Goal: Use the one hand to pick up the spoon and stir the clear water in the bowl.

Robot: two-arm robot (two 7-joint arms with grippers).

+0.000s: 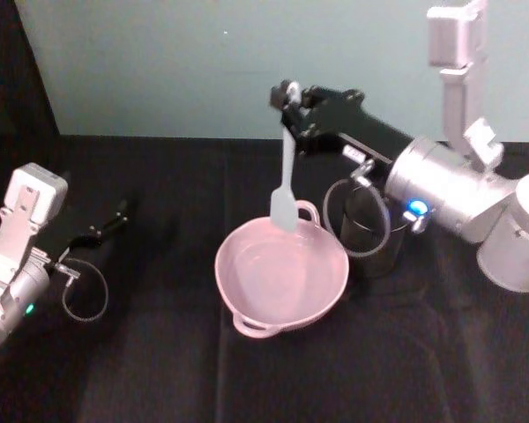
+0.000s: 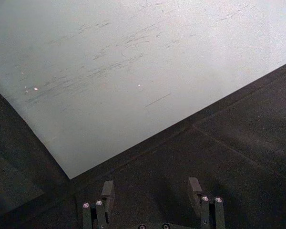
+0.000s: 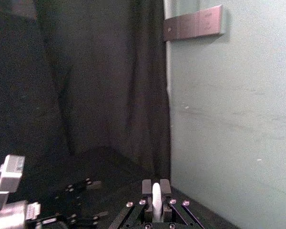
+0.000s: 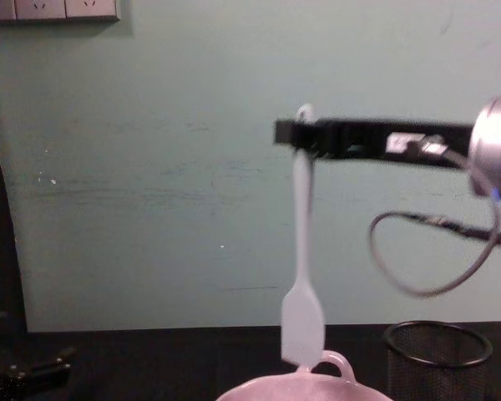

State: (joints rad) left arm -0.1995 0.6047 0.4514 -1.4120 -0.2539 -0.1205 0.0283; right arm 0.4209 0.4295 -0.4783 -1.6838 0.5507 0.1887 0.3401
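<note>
White spoon (image 1: 284,189), one, in right tool (image 1: 288,95); pink bowl (image 1: 247,264), one

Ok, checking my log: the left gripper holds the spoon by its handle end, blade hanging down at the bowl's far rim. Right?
Wrong arm. The right gripper holds the spoon by its handle end, blade hanging down at the bowl's far rim, as the head view shows. The left gripper lies idle, far left.
</note>
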